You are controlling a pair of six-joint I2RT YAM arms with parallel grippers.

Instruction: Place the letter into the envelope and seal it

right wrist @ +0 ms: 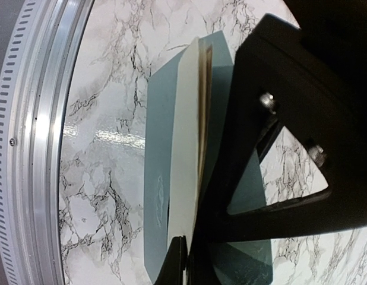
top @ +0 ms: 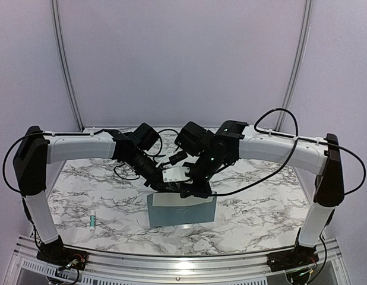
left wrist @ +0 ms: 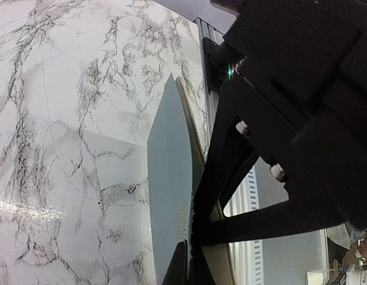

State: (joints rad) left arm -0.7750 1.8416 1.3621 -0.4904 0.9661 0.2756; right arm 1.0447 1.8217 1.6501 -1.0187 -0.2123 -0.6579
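Observation:
The grey-blue envelope [top: 182,212] lies on the marble table at front centre, and both grippers meet at its far edge. The pale tan letter [top: 182,200] shows as a strip along that edge. In the right wrist view the letter [right wrist: 184,148] sits between the envelope's front panel [right wrist: 157,178] and its back. My right gripper [top: 193,191] is shut on the letter's edge [right wrist: 188,261]. My left gripper [top: 170,188] is shut on the edge of the envelope's back flap [left wrist: 168,178], with its jaws together [left wrist: 192,264]. The letter's tan edge [left wrist: 198,151] shows just behind that flap.
A small white-green tube [top: 92,221] lies on the table at front left. The metal rail of the table's near edge [top: 183,261] runs close to the envelope and also shows in the right wrist view [right wrist: 35,148]. Both arms cross over the table's middle.

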